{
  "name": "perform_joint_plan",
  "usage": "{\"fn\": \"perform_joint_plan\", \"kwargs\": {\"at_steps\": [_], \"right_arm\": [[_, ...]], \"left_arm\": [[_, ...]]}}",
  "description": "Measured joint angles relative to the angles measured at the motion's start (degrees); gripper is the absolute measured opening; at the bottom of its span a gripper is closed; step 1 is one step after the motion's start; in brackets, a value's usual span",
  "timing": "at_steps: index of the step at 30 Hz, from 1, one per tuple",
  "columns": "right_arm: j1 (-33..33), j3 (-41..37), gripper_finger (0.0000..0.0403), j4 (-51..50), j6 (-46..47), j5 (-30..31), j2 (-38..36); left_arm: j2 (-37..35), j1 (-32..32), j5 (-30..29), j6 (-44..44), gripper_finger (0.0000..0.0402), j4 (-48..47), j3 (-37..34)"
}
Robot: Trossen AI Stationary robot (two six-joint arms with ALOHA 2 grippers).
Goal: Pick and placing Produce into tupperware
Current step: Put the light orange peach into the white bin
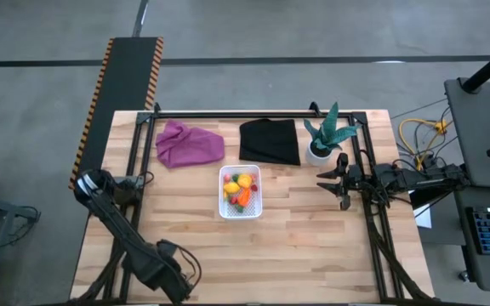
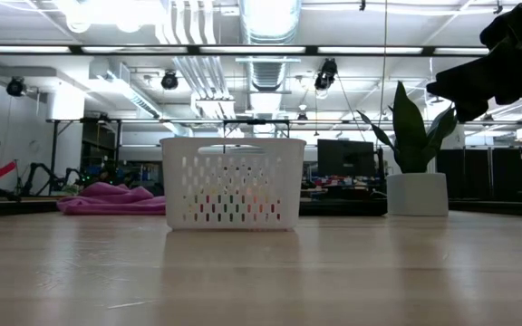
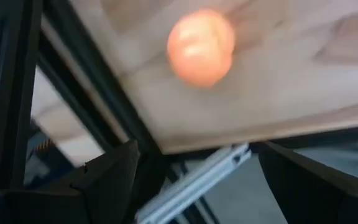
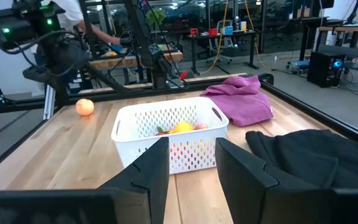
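While the left gripper (image 3: 194, 171) hangs with fingers spread and empty near the table's left edge, the orange peach (image 3: 201, 46) lies loose on bare wood just beyond it. It looks light, smooth and round, likely to roll; pinch across its middle. Other produce (image 1: 240, 191) already sits in the tupperware (image 1: 225, 211) at table centre. The right gripper (image 4: 191, 165) waits near the potted plant (image 1: 325, 136), fingers partly apart, empty. Peach unseen from above.

White tub (image 1: 240, 206) holds mixed produce (image 1: 240, 192); orange peach (image 4: 84, 107) lies apart.
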Motion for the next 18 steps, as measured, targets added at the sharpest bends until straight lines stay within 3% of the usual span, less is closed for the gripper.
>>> {"fn": "perform_joint_plan", "kwargs": {"at_steps": [9,13,18], "right_arm": [[0.0,0.0,0.0123,0.0,0.2,0.0,0.0],[0.0,0.0,0.0123,-0.1,0.2,0.0,0.0],[0.0,0.0,0.0123,-0.1,0.2,0.0,0.0]], "left_arm": [[-0.4,0.1,6.6,2.3,0.0392,0.7,-4.8],[-0.4,0.4,9.3,3.7,0.0392,5.2,-7.8],[-0.4,0.9,7.5,6.3,0.0391,8.3,-8.9]]}}
